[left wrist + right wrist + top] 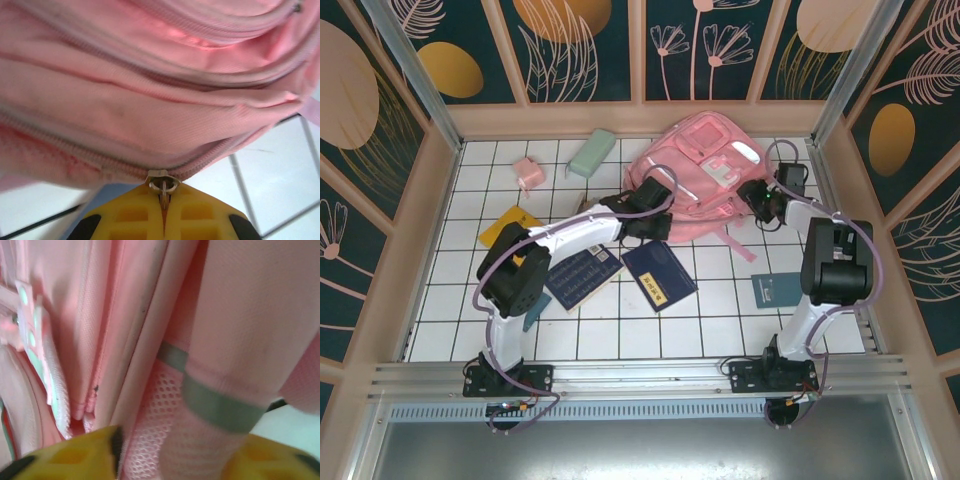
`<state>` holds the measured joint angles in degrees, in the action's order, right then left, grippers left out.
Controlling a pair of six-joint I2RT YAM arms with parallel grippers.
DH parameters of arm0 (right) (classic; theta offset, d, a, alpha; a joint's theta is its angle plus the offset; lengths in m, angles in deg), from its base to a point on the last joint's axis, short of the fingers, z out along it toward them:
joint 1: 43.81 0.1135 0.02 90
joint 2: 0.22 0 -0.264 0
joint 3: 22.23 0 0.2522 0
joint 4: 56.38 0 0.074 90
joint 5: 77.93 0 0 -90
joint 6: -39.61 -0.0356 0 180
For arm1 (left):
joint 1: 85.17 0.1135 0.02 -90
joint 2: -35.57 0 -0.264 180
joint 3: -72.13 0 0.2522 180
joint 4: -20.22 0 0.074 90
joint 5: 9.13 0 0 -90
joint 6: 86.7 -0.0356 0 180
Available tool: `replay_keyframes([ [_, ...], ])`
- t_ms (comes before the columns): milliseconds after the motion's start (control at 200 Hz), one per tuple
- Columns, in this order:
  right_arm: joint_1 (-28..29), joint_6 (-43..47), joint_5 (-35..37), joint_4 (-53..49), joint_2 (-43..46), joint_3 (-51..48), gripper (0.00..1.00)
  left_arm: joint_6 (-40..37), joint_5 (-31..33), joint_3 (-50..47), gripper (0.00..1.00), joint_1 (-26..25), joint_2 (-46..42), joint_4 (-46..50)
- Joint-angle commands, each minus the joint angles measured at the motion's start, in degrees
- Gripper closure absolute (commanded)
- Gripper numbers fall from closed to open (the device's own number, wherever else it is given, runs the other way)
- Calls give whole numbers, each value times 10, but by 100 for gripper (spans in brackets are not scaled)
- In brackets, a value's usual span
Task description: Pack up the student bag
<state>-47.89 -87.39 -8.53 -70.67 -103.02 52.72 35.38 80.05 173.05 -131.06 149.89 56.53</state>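
**Top view.** The student bag (pixel 705 165) is shown lying on the white-tiled bench (pixel 720 320) in the upper centre-right of the frame, near the back wall, with its pale strip facing up. The left gripper (pixel 655 205) is placed at the bag's lower left edge and the right gripper (pixel 760 200) at its lower right edge.

Loose items are spread over the bench:
- A small pink box (pixel 528 172) and a pale green case (pixel 591 151) lie at upper left.
- A yellow book (pixel 510 228) lies at left.
- Two dark blue books (pixel 582 275) (pixel 660 275) lie at centre.
- A teal booklet (pixel 777 290) lies at right.

**Left wrist view.** Pink fabric and zip lines of the bag are seen across the upper frame. At bottom centre the zipper pull (pixel 163 184) is clamped between the closed yellow fingers (pixel 200 215) of the left gripper (pixel 163 197).

**Right wrist view.** The fingers (pixel 75 455) of the right gripper (pixel 175 460) are held apart at the lower corners of the frame. Between them sits the bag's mesh side pocket (pixel 165 410), crossed by a grey band (pixel 220 407). Whether the fabric is pressed cannot be told.
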Motion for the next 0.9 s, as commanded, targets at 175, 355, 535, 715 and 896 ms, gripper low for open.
replay_keyframes([
  [175, 63, -28, 77, -40, 136, -79, 24, 39, -64, 65, 100, -31, 51, 0],
  [355, 142, -93, 100, -34, 199, -152, 23, 32, -74, 84, 100, -35, 64, 17],
  [535, 210, -171, 103, 0, 214, -205, 26, 25, -77, 86, 100, -36, 67, 26],
  [715, 220, -199, 62, 59, 164, -206, 32, 19, -77, 73, 100, -39, 57, 26],
  [896, 218, -185, 98, 66, 133, -175, 62, 15, -71, 50, 100, -40, 40, 28],
])
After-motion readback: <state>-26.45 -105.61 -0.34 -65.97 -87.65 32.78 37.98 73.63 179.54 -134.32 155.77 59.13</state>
